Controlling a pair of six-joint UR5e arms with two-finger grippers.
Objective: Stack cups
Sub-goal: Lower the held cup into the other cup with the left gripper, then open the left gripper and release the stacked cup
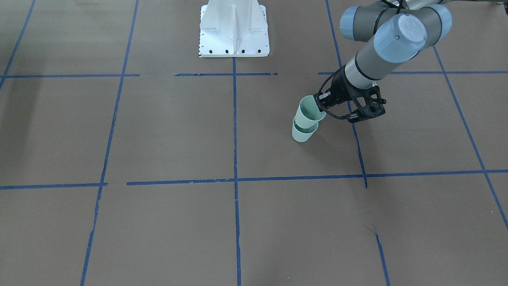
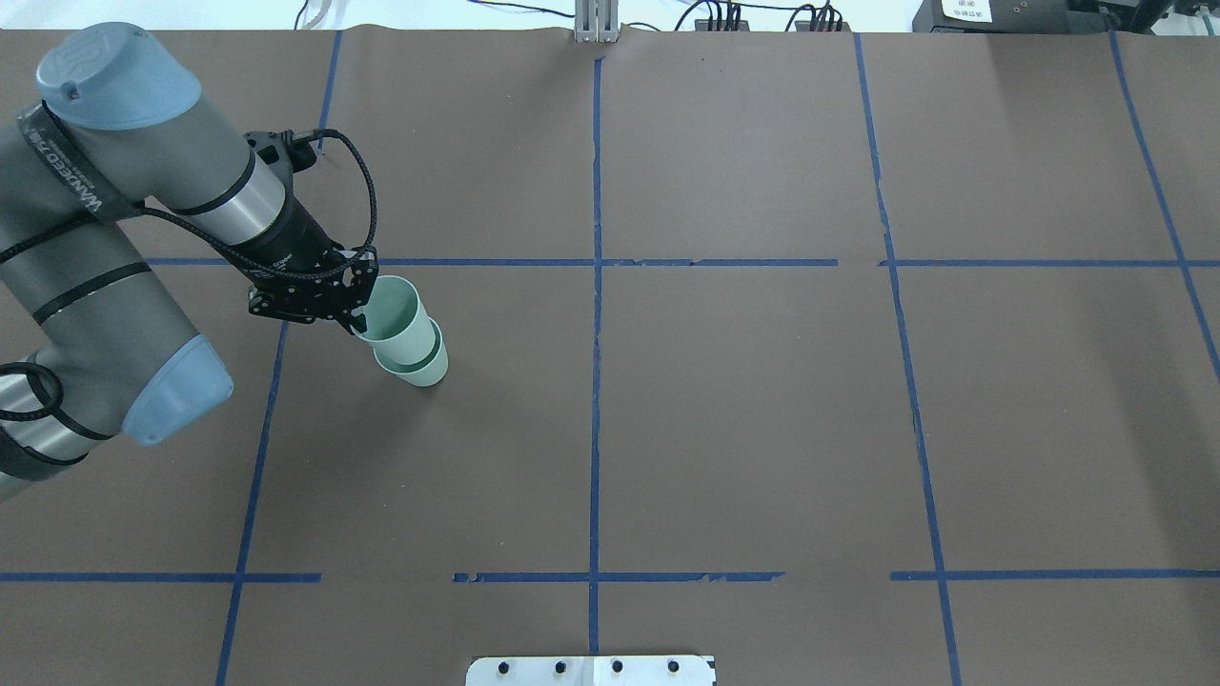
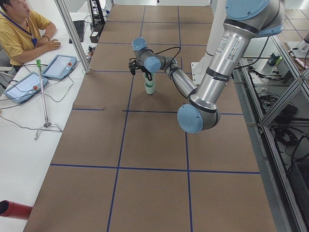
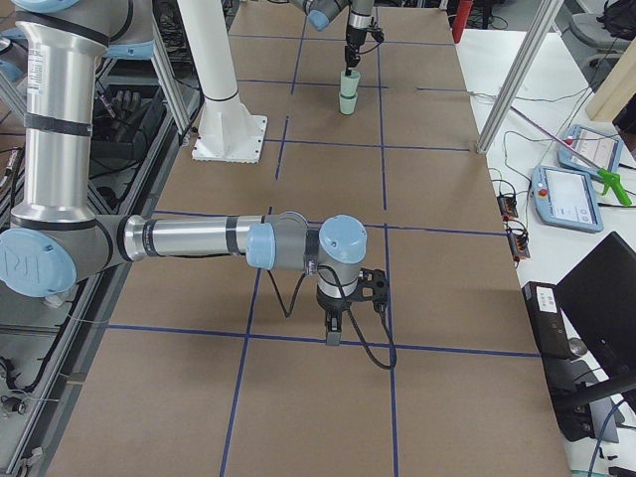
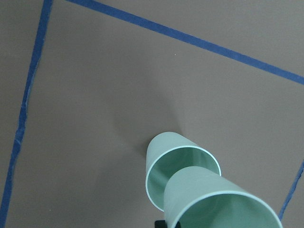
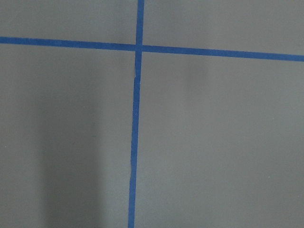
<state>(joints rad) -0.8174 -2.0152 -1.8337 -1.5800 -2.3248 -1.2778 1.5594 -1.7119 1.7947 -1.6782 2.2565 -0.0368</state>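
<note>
Barely nested, mouth up: the upper cup (image 2: pixel 393 314) held at the lower cup's mouth, with the lower cup's open mouth and wall showing. Standing on the brown paper table (image 2: pixel 743 429), in the robot's left half, inside a square of blue tape lines (image 2: pixel 596 400) and well apart from the white robot base (image 1: pixel 234 35). Leaning a little, to judge from the left wrist view, so probably not yet seated square.

Pinched at the rim by the left gripper (image 2: pixel 360 322), clamped on the upper cup's wall on the side nearest the arm, one finger seemingly inside the mouth and one outside. Hanging just below and a touch forward of that gripper, long axis near vertical; calling, probably, for a short straight push down along that axis and then a release. Far nearer the left arm than the right.

Held low over the table beside a tape crossing, well apart from both cups: the right gripper (image 4: pixel 333 333). Cannot tell whether spread or closed from the one view showing it.

Smooth, thin-walled plastic, pale mint, handleless, tapering to a narrower base, unmarked. Likely light, and easily tipped by any sideways drag on letting go.
</note>
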